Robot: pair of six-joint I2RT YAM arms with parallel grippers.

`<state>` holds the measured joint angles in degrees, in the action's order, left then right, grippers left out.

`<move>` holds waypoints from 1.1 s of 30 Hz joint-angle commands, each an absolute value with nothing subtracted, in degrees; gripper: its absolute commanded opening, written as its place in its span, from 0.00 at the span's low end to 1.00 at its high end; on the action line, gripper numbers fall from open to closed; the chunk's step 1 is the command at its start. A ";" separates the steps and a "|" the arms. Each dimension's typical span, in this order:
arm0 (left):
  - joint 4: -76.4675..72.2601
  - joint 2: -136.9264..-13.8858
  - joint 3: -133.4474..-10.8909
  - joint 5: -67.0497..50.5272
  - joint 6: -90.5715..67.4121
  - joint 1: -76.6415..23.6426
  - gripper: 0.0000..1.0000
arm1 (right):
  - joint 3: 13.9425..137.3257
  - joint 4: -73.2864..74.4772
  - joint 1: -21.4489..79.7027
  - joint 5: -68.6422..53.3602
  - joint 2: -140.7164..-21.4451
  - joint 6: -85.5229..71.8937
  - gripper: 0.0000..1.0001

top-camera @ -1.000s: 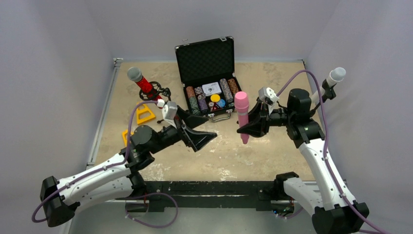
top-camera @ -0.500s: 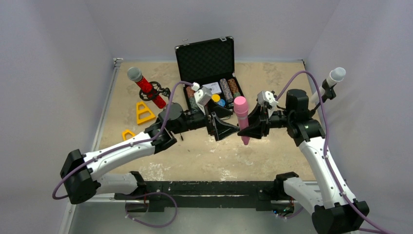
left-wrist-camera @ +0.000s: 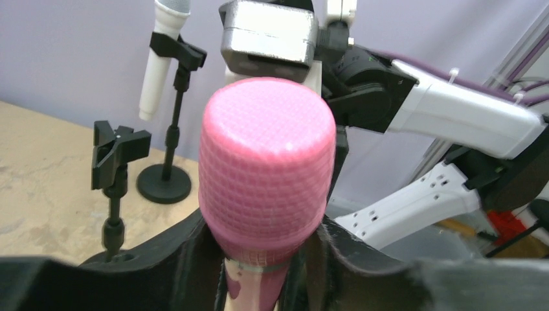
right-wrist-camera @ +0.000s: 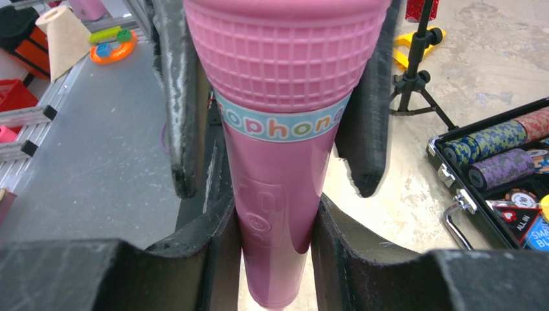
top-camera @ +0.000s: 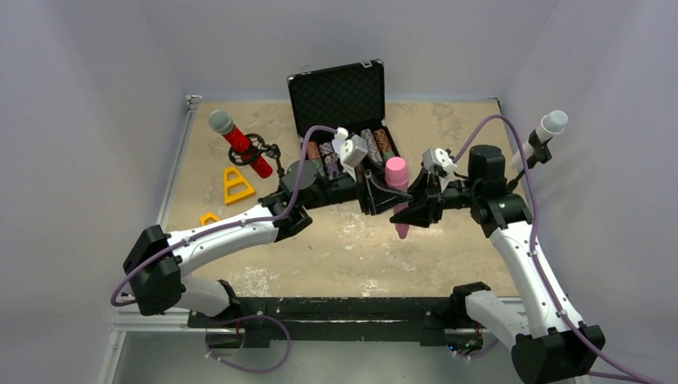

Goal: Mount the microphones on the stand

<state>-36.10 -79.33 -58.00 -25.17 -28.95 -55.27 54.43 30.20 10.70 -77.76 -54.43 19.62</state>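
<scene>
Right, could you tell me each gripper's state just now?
Left gripper: closing on the pink microphone below its head.
Right gripper: holding its body.

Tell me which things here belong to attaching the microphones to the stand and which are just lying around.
For the job:
- pink microphone, held up off the table
- red microphone, at its black ring stand
- white microphone, already clipped in
- empty clip stand

Just lying about:
- open poker chip case
- yellow triangle
- smaller yellow piece
</scene>
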 commanded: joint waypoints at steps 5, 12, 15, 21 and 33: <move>-36.90 -77.68 -60.02 -27.57 -25.41 -55.22 0.00 | 58.85 37.33 10.53 -76.47 -54.06 26.28 0.54; -20.80 -60.93 -52.56 -21.38 -16.66 -52.46 0.00 | 71.49 60.93 -2.36 -69.09 -55.55 46.56 0.85; -13.09 -55.20 -50.42 -20.41 -12.36 -52.06 0.00 | 78.46 68.61 -7.76 -63.76 -57.91 56.64 0.88; -9.03 -49.44 -46.68 -19.41 -10.24 -52.08 0.00 | 86.91 78.52 -12.28 -54.29 -65.65 85.28 0.91; -11.47 -50.59 -46.20 -20.93 -10.02 -52.03 0.00 | 98.98 85.95 -12.64 -47.70 -80.67 100.11 0.93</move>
